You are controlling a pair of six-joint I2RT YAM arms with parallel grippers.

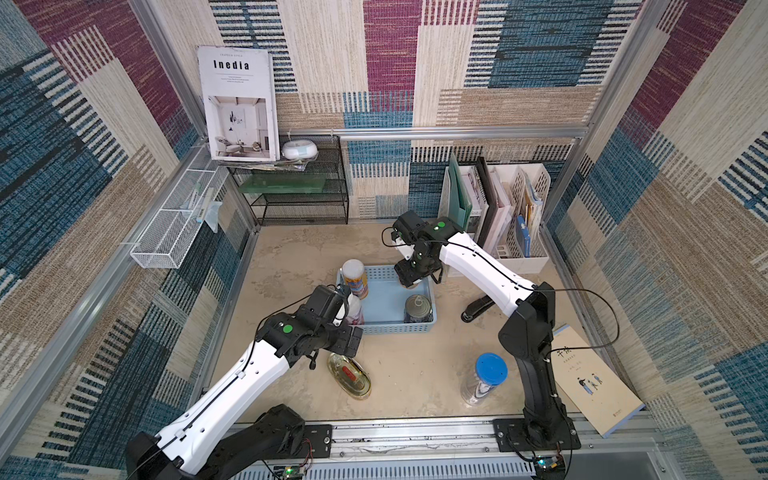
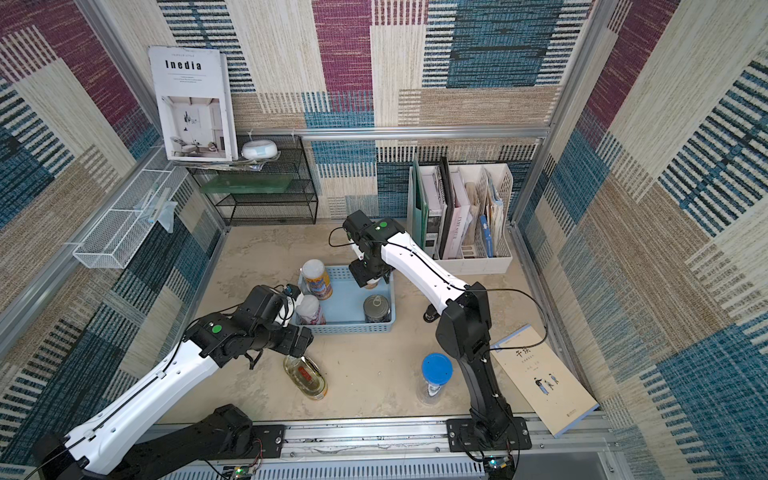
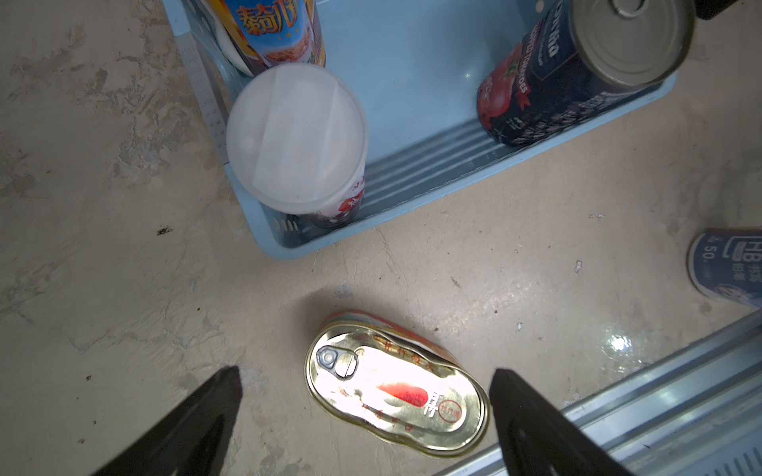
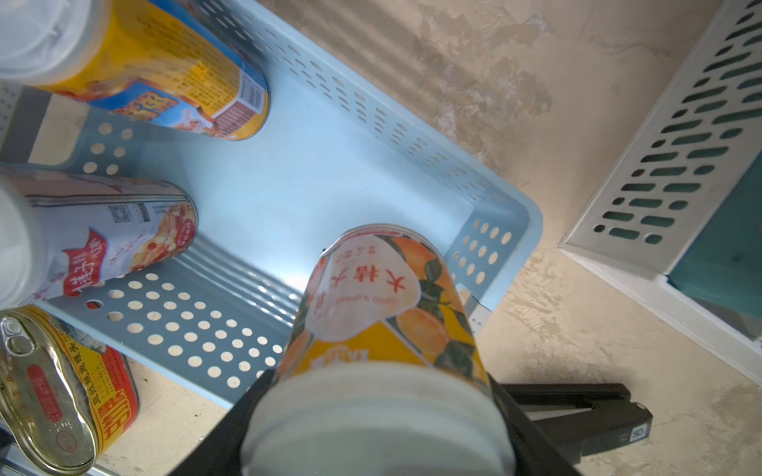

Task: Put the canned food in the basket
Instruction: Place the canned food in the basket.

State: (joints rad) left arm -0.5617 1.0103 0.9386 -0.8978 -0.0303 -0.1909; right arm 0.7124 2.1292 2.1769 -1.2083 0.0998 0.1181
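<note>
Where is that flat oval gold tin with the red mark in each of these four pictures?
Top view: gold tin on the table, just in front of the basket.
Top view: gold tin on the table, in front of the basket.
Left wrist: gold tin under the open left gripper, near the basket.
Right wrist: gold tin at the frame's edge, outside the basket's perforated wall.
Shared landmark: the light blue basket.

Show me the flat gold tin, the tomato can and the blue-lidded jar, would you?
flat gold tin [image 3: 396,391]: left wrist view, on its shiny lid.
tomato can [image 3: 544,82]: left wrist view, on its dark label.
blue-lidded jar [image 1: 491,369]: in a top view, on its blue lid.
</note>
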